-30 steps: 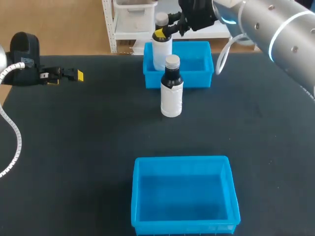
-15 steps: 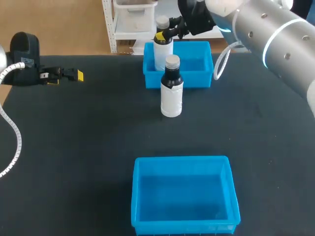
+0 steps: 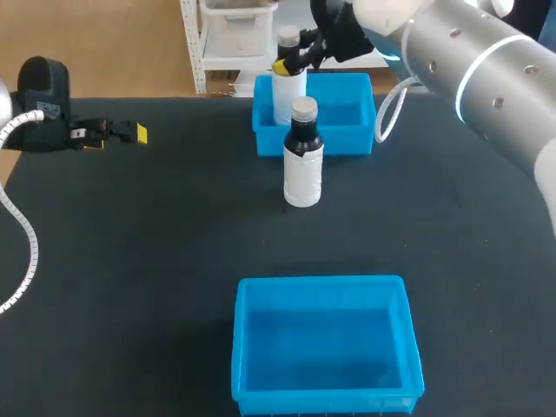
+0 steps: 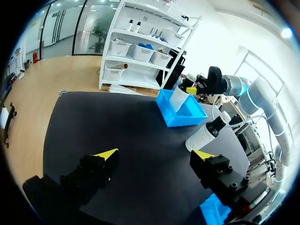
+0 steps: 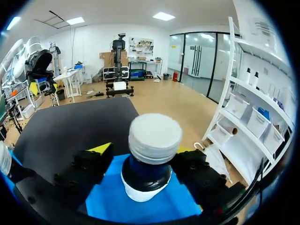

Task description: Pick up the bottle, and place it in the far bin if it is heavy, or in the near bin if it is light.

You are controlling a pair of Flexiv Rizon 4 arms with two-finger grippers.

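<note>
Far left, low over the matte black table (image 3: pixel 130 261): left gripper (image 3: pixel 130 133), well apart from everything else, yellow-tipped fingers (image 4: pixel 107 154) spread wide with nothing between them. Toward the middle, nearest the robot: near bin (image 3: pixel 323 282), a bright blue rectangular plastic tub. Beyond that, upright on the table just in front of the far bin: a white plastic bottle with a black neck and silver cap (image 3: pixel 303 161), not touched by either gripper. Behind it: far bin (image 3: pixel 356 139), a matching blue plastic tub at the table's back edge. At that bin's left end: a second white bottle with a silver cap (image 3: pixel 288 87), upright, base hidden behind the front wall, so no telling from the head view whether resting on the bin floor or hanging just above; blue bin floor visible beneath it in the right wrist view. Opening around its dark neck just under the cap: right gripper (image 3: pixel 289 62), on the right arm (image 3: pixel 486 61) reaching in from the right. Judged step: set-down into the far bin, so apparently sorted as heavy. Next, probably: finish opening the fingers, then lift straight up clear of the cap, keeping away from the standing bottle close in front.
</note>
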